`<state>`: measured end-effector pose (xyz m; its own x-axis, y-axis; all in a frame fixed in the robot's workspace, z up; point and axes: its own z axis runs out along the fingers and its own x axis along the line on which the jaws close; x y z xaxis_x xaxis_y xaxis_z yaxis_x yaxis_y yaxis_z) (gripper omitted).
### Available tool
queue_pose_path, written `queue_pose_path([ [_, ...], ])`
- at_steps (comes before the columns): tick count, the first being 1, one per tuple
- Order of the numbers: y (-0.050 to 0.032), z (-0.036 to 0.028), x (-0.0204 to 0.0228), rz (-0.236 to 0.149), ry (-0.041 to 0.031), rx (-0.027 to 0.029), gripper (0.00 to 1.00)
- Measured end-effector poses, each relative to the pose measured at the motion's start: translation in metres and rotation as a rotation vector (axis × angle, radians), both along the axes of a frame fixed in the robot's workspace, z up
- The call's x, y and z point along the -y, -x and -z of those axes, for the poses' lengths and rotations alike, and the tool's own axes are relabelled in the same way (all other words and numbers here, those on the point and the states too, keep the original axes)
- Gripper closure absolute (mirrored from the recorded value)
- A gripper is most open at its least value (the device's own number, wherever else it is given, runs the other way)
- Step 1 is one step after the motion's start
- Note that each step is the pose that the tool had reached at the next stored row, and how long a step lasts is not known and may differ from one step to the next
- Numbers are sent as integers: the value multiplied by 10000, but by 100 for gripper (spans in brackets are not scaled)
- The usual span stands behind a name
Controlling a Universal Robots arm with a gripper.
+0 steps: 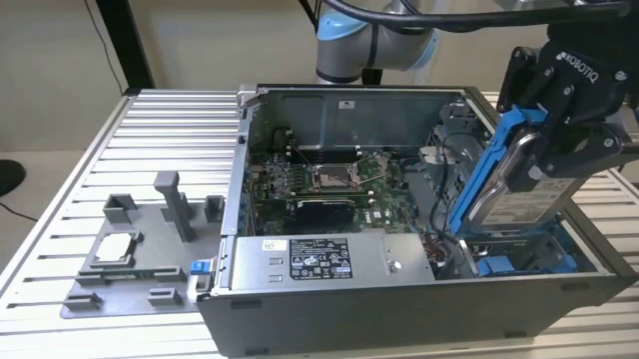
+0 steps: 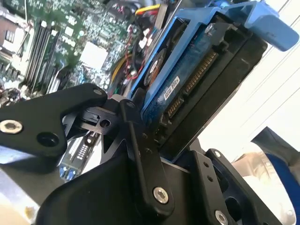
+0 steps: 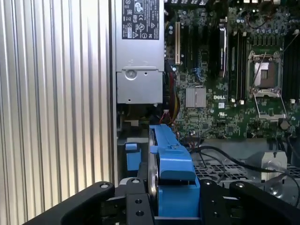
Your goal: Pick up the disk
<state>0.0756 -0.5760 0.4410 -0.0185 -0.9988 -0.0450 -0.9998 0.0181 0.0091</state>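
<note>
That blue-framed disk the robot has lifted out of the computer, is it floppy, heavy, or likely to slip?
Probably stiff: the disk hangs nearly upright in the hand over the open computer case without sagging. Its metal body suggests it is fairly heavy for its size. The smooth blue carrier could be slippery, so a hard knock might harm it.
</note>
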Motion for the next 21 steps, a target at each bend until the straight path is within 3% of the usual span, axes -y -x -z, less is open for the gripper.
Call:
queue_pose_path([
  [6,-274,34,39,-1,-1,0,100],
  [8,-326,50,64,-1,-1,1,100],
  [12,-326,81,134,0,0,1,100],
  [16,-269,105,138,8,-1,0,100],
  [21,-259,135,136,11,-1,1,100],
])
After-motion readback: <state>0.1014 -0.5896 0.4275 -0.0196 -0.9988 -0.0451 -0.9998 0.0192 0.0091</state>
